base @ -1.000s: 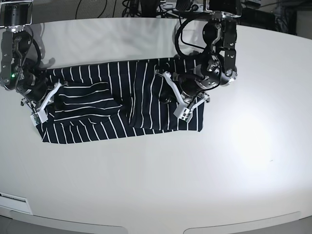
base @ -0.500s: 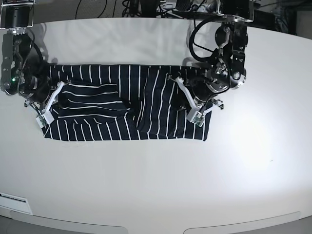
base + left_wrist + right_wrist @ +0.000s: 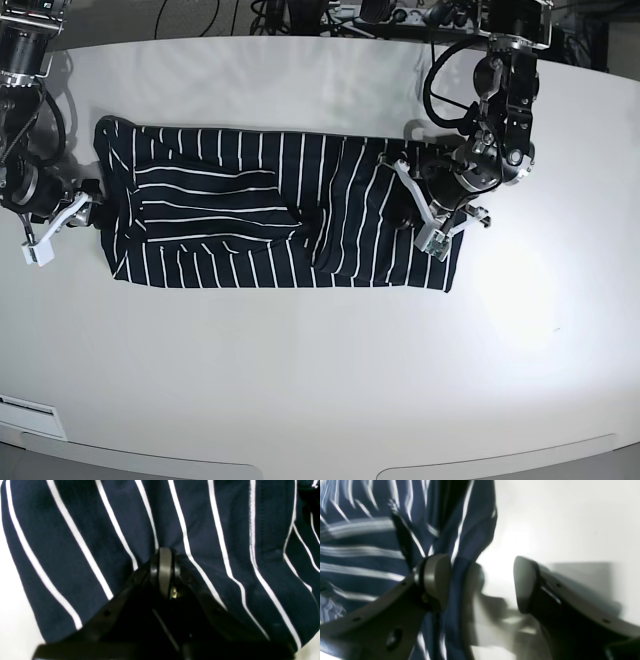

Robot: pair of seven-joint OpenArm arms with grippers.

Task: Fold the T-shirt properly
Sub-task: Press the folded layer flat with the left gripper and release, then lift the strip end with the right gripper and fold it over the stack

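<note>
The T-shirt (image 3: pixel 250 215), dark navy with thin white stripes, lies stretched as a long band across the white table (image 3: pixel 320 380). My left gripper (image 3: pixel 440 225) rests on its right end. In the left wrist view its pads (image 3: pixel 165 570) are shut together, with the T-shirt (image 3: pixel 212 530) puckered around them. My right gripper (image 3: pixel 62 222) sits at the shirt's left edge. In the blurred right wrist view the right gripper (image 3: pixel 481 582) stands open, and a fold of the T-shirt (image 3: pixel 460 555) hangs against its left pad (image 3: pixel 437 580).
Dark cables and equipment (image 3: pixel 330 15) crowd the table's far edge. The table's front rim (image 3: pixel 300 465) curves along the bottom of the base view. Bare white tabletop (image 3: pixel 557 517) lies beside the open right gripper.
My left gripper moved right, drawing the shirt out longer and flatter. My right gripper opened, let go of the shirt's left end and drew back to the left.
</note>
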